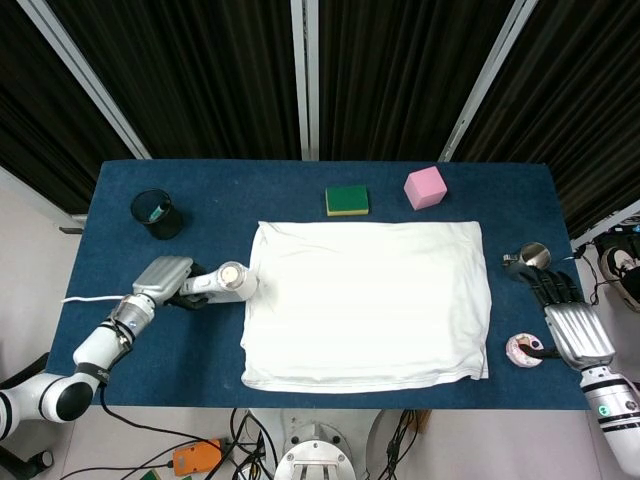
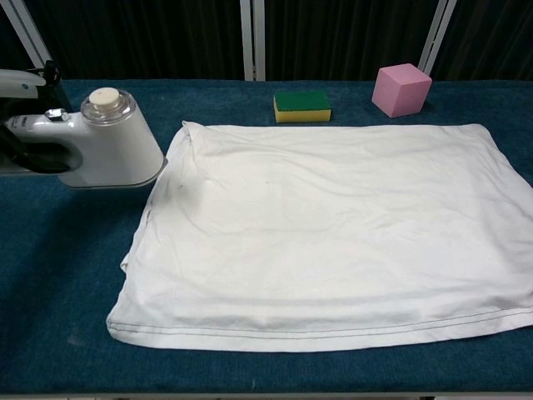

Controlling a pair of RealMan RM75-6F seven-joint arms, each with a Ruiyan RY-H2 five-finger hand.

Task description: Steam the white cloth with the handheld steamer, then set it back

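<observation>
- Pen cup (image 1: pixel 156 212), black mesh, stands at the far left of the blue table (image 1: pixel 300 190); the chest view shows only a sliver of it at the frame edge.
- Left hand (image 1: pixel 190 292) grips the handheld steamer (image 1: pixel 215 284) by its handle; the fingers are dark and partly hidden beneath the body, so how tightly they wrap is hard to judge. A white cord trails off to the left.
- The steamer's head sits at the left edge of the white cloth (image 1: pixel 365 303). In the chest view the steamer (image 2: pixel 104 146) appears raised off the table, casting a shadow below, its front just over the cloth's (image 2: pixel 333 233) left border; the head view does not reveal that height.
- Behind the cloth lie a green-and-yellow sponge (image 1: pixel 347 200) and a pink cube (image 1: pixel 425 187), seen in both views.
- Only the head view shows the right side: a metal cup (image 1: pixel 531 258), a small pink-and-white round thing (image 1: pixel 524 349), and the right hand (image 1: pixel 562 318) between them, fingers stretched out, holding nothing.
</observation>
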